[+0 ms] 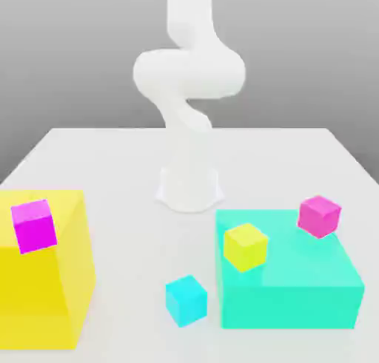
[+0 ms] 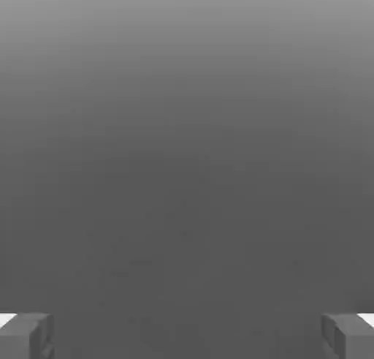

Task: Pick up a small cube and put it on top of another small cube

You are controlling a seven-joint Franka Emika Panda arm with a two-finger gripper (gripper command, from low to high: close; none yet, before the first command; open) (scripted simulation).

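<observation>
Surface: pale, flat, carrying all items listed below.

Arm: white, rising from a round base at the middle of the surface and bending upward out of the exterior view.

Hand: two grey fingertips set wide apart at opposite edges of the hand view, nothing between them, grey backdrop beyond.

Small cyan cube: resting on the surface near the front, just beside the turquoise block on the exterior view's left, apart from it, tilted slightly.

Turquoise block: large, low, at the exterior view's right.

Small yellow cube: sitting on the turquoise block near its front left corner.

Small magenta cube: at the far right corner of the turquoise block.

Large yellow block: at the exterior view's left front.

Second magenta cube: seen against the yellow block's upper left part.
</observation>
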